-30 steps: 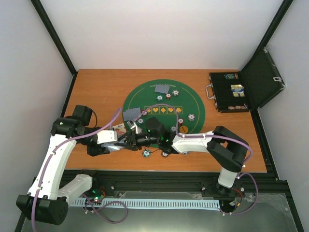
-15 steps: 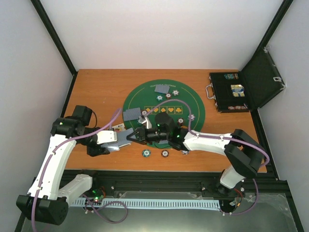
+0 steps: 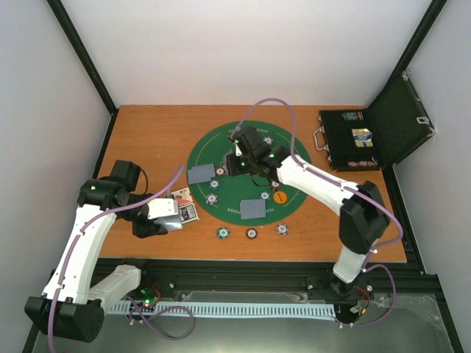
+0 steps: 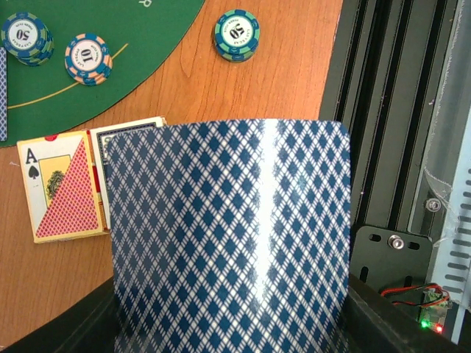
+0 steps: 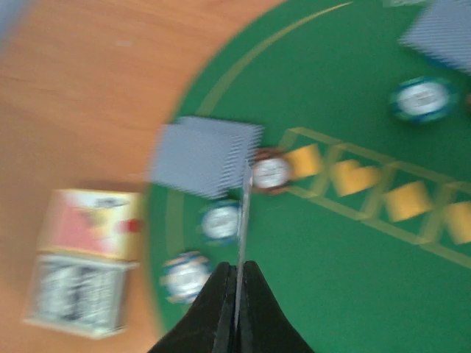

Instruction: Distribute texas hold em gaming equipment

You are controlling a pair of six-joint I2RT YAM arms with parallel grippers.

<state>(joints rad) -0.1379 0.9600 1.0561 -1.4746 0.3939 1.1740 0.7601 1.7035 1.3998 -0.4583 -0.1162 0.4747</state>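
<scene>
Deck [image 4: 228, 235] is sitting face-down in the left end effector [image 3: 176, 213], which is clamping its lower end. It is being held just off the left rim of the green mat [image 3: 210, 147], toward the near left corner of the desk [image 3: 147, 132], likely as the stock to draw from. Right end effector [image 5: 237, 273] is pinching a single card [image 5: 243, 213] edge-on between closed fingers. It is hovering over the mat's far half, probably carrying the card to a far seat.

One dealt pile [image 3: 202, 174] is lying at the mat's left rim and a second pile [image 3: 252, 209] at its near rim, each with chips close by. Three chips [image 3: 252, 233] are lining up along the desk's near edge. Card box [image 4: 62, 187] is lying beside the deck. Open case [image 3: 353, 140] is standing at the far right corner. Blur is hiding finer detail in the right wrist view.
</scene>
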